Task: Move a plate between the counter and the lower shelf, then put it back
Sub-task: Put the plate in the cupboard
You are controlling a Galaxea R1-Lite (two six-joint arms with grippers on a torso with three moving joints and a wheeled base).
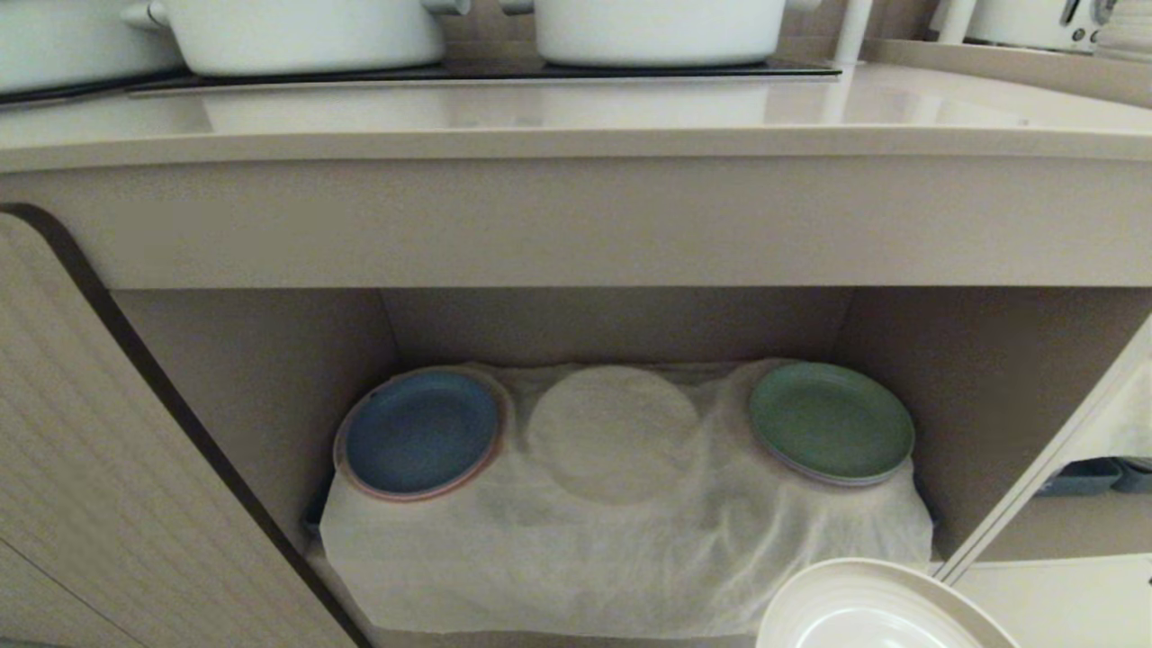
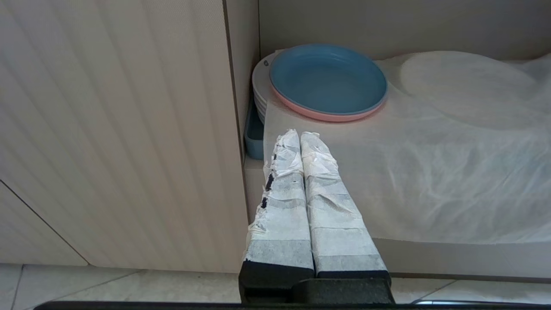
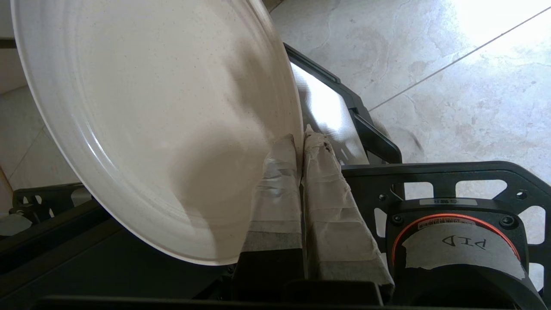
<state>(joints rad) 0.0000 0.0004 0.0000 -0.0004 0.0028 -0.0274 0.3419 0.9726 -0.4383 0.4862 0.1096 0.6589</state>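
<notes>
Cream plate (image 3: 142,129) rim pinched in closed right end effector (image 3: 301,140).

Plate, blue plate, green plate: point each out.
plate (image 3: 142,116), right wrist view, middle of its face.
blue plate (image 1: 421,434), head view, centre of its well.
green plate (image 1: 830,421), head view, centre of its well.

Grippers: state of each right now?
Left end effector: closed, empty, parked before the lower shelf.
Right end effector: closed on the plate rim.
</notes>
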